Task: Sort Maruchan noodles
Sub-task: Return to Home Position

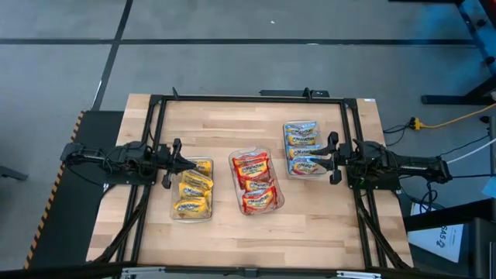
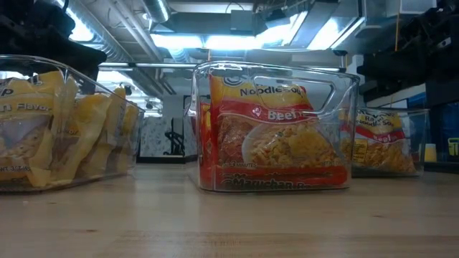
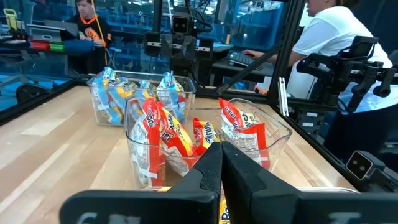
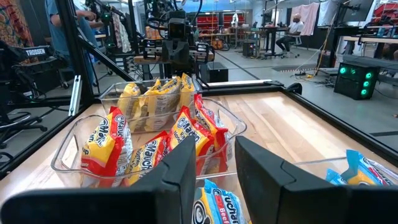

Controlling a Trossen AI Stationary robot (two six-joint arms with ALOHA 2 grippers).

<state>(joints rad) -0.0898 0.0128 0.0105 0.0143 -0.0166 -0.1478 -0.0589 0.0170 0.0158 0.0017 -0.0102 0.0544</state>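
Three clear bins stand in a row across my wooden surface (image 1: 232,124). From above, the left bin (image 1: 172,203) sits left of centre, the middle bin (image 1: 280,203) at centre and the right bin (image 1: 285,167) right of centre, a little higher in the frame. The Maruchan noodles lie in these bins by colour: the yellow packets (image 1: 194,186) in the left bin, the red packets (image 1: 254,182) in the middle bin and the blue-edged packets (image 1: 301,139) in the right bin. They overlap, so I cannot count them exactly. At least three show in each bin, and about four in the right one. From table height, the front red packet (image 2: 276,136) stands upright against the middle bin's wall.

My left claw (image 1: 183,163) comes in from the frame's left, with its tips over the upper end of the left bin. Its fingers are pressed together and grip nothing. My right claw (image 1: 324,160) comes in from the right, over the lower end of the right bin. Its fingers stand a narrow way apart with nothing between them.

The middle bin lies between the two claws. A black frame (image 1: 248,98) rims the surface. Beyond it, a person in a white shirt (image 3: 336,37) sits at a desk.
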